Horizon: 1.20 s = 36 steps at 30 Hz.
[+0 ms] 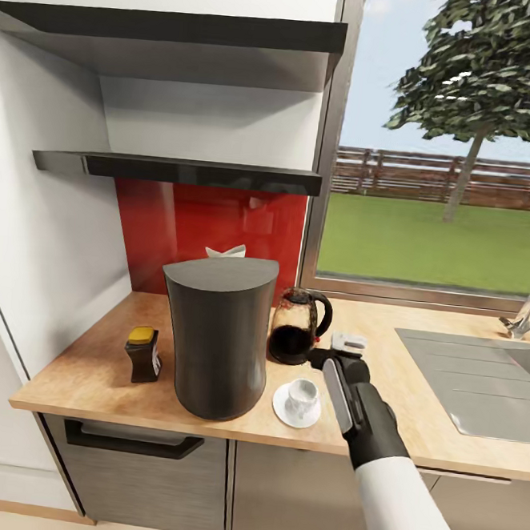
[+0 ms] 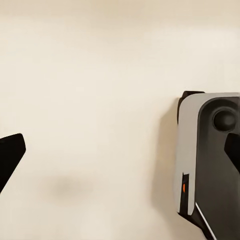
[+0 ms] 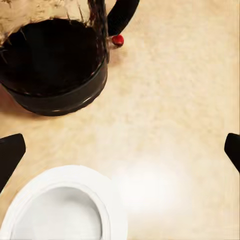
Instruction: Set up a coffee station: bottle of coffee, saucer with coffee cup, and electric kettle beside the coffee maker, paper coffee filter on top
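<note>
Room first: white wall niche w/ red back panel (image 1: 212, 228) behind the bench, two dark grey slab shelves above it; the lower kitchen shelf (image 1: 177, 170) is bare on its visible front edge. To the right a big window (image 1: 451, 153) looks out on lawn, fence and a tree.

The bench (image 1: 88, 362) is light wood grain over dark grey cabinet fronts (image 1: 142, 479), w/ an inset steel sink (image 1: 472, 379) and a tap (image 1: 526, 313) at far right.

The coffee maker (image 1: 219, 333), dark grey and tallest by far, stands upright mid-bench. The paper coffee filter (image 1: 227, 251) shows white just over its flat top's back edge; can't tell if it rests on the top or behind. The electric kettle (image 1: 296, 325) stands just beside the maker on the window side, dark liquid in lower half, handle toward the sink; also seen in right wrist view (image 3: 52, 65).

The saucer (image 1: 284, 411) lies in front of the kettle, near the maker's base, w/ the coffee cup (image 1: 302, 394) on it. The bottle of coffee (image 1: 143, 355) stands on the maker's other side, near but apart, yellow cap up.

Right gripper (image 1: 339, 353) hovers just beside kettle and saucer; fingers (image 3: 10, 152) spread wide, grasping nothing. Left gripper (image 2: 120, 155) hangs over pale floor (image 2: 100, 75), fingers likewise released, part of the robot's base (image 2: 210, 160) below.
</note>
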{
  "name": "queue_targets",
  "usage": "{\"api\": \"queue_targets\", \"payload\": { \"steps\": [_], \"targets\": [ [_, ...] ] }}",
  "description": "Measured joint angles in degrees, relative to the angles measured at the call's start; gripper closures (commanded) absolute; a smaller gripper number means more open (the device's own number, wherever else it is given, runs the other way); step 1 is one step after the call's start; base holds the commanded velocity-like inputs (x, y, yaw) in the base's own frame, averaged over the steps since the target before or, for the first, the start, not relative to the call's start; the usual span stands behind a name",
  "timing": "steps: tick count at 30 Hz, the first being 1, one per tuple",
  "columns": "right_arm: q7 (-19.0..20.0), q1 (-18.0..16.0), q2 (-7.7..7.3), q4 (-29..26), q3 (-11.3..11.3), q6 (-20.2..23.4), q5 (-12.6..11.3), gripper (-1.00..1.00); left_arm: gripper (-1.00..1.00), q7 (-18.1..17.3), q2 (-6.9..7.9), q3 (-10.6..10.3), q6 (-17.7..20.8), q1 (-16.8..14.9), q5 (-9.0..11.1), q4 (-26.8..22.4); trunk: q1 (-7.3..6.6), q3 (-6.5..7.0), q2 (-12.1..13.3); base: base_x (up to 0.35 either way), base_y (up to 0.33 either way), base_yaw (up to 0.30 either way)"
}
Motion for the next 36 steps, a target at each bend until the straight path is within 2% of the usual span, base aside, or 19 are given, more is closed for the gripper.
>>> {"api": "queue_targets", "payload": {
  "steps": [4, 9, 19, 20, 21, 23, 27, 28, 29, 31, 36],
  "targets": [
    [0.0, 0.0, -0.11, -1.8, 0.2, 0.0, 0.1, -1.00, -1.00, 0.0, -0.04, -0.1, -0.1, 0.0, 0.0, 0.0, 0.00, 0.00, 0.0, 0.000, 0.000, -0.042],
    [0.0, 0.1, -0.22, -1.9, 0.2, 0.0, 0.0, -1.00, -1.00, 0.0, -0.08, -0.1, -0.1, 0.0, -0.1, -0.2, 0.01, 0.13, 0.0, -0.058, 0.000, -0.241],
    [0.0, 0.1, -0.32, -1.8, 0.0, -0.3, 0.0, -1.00, -1.00, 0.0, -0.08, -0.1, -0.1, 0.0, -0.1, -0.6, 0.03, 0.15, 0.0, -0.302, 0.000, -0.285],
    [0.0, 0.2, -0.42, -1.7, 0.0, -0.4, 0.0, -1.00, -1.00, 0.0, -0.08, -0.1, -0.1, 0.0, -0.1, -0.6, 0.03, 0.15, 0.0, -0.326, 0.000, -0.287],
    [0.0, 0.3, -1.18, -1.8, 0.0, -1.8, 0.1, -1.00, -1.00, 0.0, -0.09, -0.1, -0.1, 0.0, -0.1, -0.6, 0.03, 0.15, 0.0, -0.310, 0.000, -0.280],
    [0.0, 0.3, -2.66, -1.7, 0.0, -7.1, 0.1, -1.00, -1.00, 0.0, -0.09, -0.1, -0.1, 0.0, -0.1, -0.6, 0.03, 0.15, 0.0, -0.255, 0.000, -0.178],
    [0.0, 0.6, -5.53, -0.4, 0.0, -28.3, 0.5, -1.00, -1.00, 0.0, -0.08, -0.1, -0.1, -0.1, -0.1, -0.6, 0.01, 0.15, 0.0, -0.082, 0.000, -0.051],
    [0.0, 0.9, -5.86, 0.2, 0.0, -33.4, 0.7, -1.00, -1.00, 0.0, -0.08, -0.1, 0.0, -0.1, -0.1, -0.6, 0.01, 0.15, 0.0, -0.015, 0.000, -0.010],
    [0.0, 1.3, -6.20, 1.5, 0.1, -41.3, 1.5, -1.00, -1.00, 0.0, -0.05, -0.1, 0.0, 0.0, 0.0, -0.6, 0.00, 0.14, 0.0, -0.010, 0.000, -0.006],
    [-0.1, 2.1, -6.37, 3.6, 0.1, -48.5, 2.7, -1.00, -1.00, 0.0, -0.07, -0.1, 0.0, 0.0, 0.0, -0.6, 0.00, 0.14, 0.0, -0.004, 0.000, -0.003],
    [-0.3, 2.6, -6.44, 8.6, 0.0, -67.1, 3.4, -1.00, -1.00, 0.0, -0.04, -0.2, 0.0, -0.1, -0.1, -0.6, 0.00, 0.14, 0.0, -0.001, 0.000, 0.000]
  ]
}}
